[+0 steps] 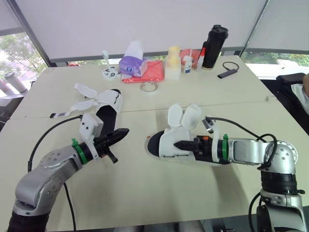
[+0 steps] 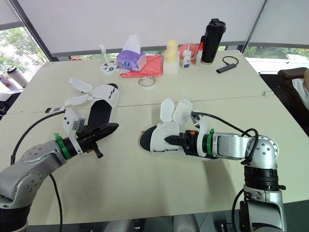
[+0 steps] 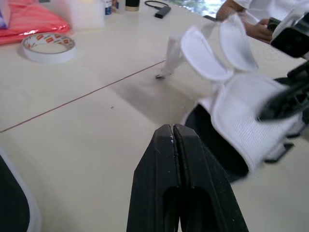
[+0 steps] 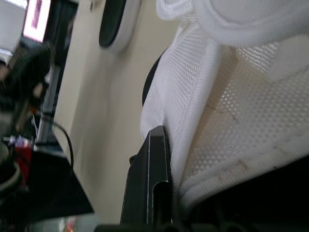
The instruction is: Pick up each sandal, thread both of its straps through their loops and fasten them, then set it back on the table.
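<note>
Closest in, the left pincer (image 1: 123, 132) is held clenched and empty above the bench (image 1: 145, 203), apparently poised to take a strap. The right pincer (image 1: 179, 144) is clamped on the mesh side of the nearer sandal (image 1: 164, 140), which is held up off the bench with both straps (image 1: 190, 116) standing unthreaded. The second sandal (image 1: 108, 108) lies beyond the left pincer, straps splayed.

Office or meeting room: wide pale worktop (image 1: 145, 193), roller blinds (image 1: 145, 19) over windows (image 1: 14, 53), tissues (image 1: 133, 65), tape roll (image 1: 148, 87), flask (image 1: 212, 47).
</note>
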Controlling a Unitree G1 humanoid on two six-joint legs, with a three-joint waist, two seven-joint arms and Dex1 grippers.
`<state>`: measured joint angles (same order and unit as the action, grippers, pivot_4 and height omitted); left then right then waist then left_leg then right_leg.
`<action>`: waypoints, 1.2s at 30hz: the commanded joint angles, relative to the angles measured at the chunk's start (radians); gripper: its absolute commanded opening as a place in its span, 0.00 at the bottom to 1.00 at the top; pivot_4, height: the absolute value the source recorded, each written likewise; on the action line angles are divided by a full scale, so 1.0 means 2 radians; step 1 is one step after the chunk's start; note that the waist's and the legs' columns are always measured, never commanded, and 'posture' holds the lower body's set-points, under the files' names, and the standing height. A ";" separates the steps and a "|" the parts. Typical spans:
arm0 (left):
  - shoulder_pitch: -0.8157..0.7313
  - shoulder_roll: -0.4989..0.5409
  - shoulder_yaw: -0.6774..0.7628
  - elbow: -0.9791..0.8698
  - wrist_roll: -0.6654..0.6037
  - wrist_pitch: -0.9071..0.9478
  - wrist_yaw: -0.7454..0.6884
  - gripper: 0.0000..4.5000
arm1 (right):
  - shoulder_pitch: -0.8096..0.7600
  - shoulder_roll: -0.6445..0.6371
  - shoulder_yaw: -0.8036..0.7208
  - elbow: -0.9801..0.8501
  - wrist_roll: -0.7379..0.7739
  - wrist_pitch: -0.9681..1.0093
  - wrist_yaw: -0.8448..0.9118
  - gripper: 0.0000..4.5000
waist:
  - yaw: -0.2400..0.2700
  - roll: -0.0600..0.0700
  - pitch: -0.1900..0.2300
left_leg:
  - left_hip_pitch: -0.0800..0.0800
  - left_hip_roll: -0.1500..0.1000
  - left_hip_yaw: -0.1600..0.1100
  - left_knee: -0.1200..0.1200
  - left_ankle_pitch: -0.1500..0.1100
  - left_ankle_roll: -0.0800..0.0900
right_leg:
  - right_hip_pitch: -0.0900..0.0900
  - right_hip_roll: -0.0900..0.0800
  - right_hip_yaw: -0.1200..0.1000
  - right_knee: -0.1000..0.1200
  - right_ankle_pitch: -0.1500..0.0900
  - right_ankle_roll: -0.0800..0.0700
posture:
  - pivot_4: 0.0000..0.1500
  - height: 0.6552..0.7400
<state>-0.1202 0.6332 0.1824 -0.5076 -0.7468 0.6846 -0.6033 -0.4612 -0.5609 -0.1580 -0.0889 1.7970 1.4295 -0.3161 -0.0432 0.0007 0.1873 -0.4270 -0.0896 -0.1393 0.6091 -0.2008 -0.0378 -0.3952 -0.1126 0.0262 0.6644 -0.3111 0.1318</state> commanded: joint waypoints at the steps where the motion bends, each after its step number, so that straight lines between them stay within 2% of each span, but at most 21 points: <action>1: -0.005 0.016 0.010 -0.002 -0.003 -0.010 -0.028 0.00 | -0.013 -0.013 0.038 -0.018 0.064 -0.055 -0.024 0.01 | 0.000 0.000 0.000 | 0.000 0.000 0.000 0.000 0.000 0.000 | 0.000 0.000 0.000 0.000 0.000 0.000 | 1.00 1.00; 8: 0.017 0.026 0.003 -0.021 -0.014 -0.003 -0.060 0.00 | -0.027 -0.015 0.103 -0.011 0.087 -0.107 -0.051 0.01 | 0.003 -0.001 0.001 | 0.000 0.000 0.000 0.000 0.000 0.000 | 0.000 0.000 0.000 -0.001 0.000 0.000 | 1.00 1.00; 22: 0.032 0.057 0.005 -0.021 -0.022 0.001 -0.099 0.00 | -0.032 -0.039 0.161 -0.009 0.088 -0.099 -0.018 0.01 | 0.008 -0.001 0.001 | 0.000 0.000 0.000 0.000 0.000 0.000 | 0.000 0.000 0.000 -0.001 -0.001 -0.001 | 1.00 1.00; 25: 0.032 0.067 -0.001 -0.012 -0.008 -0.012 -0.115 0.00 | -0.031 -0.041 0.167 -0.008 0.088 -0.104 -0.018 0.23 | 0.012 -0.001 0.001 | 0.000 0.000 0.000 0.000 0.000 0.000 | 0.000 0.000 0.000 -0.001 -0.001 -0.002 | 1.00 1.00; 32: 0.020 0.075 -0.040 0.034 0.050 -0.069 -0.169 0.00 | -0.039 -0.058 0.170 0.003 0.088 -0.106 -0.013 0.99 | 0.015 -0.001 0.001 | 0.000 0.000 0.000 0.000 0.000 0.000 | 0.000 0.000 0.000 -0.001 -0.001 -0.002 | 1.00 1.00; 36: -0.003 0.063 -0.073 0.077 0.083 -0.116 -0.204 0.00 | -0.043 -0.089 0.161 -0.002 0.085 -0.103 -0.005 0.99 | 0.017 -0.001 0.001 | 0.000 0.000 0.000 0.000 0.000 0.000 | 0.001 -0.001 0.000 -0.003 -0.001 -0.002 | 1.00 1.00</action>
<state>-0.1031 0.7677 0.0480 -0.3672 -0.6037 0.5029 -0.9785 -0.5342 -0.7068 0.1884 -0.0805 1.9658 1.2239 -0.3333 -0.0087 -0.0016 0.1886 -0.4277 -0.0896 -0.1401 0.6089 -0.2010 -0.0375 -0.3934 -0.1154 0.0261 0.6581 -0.3123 0.1271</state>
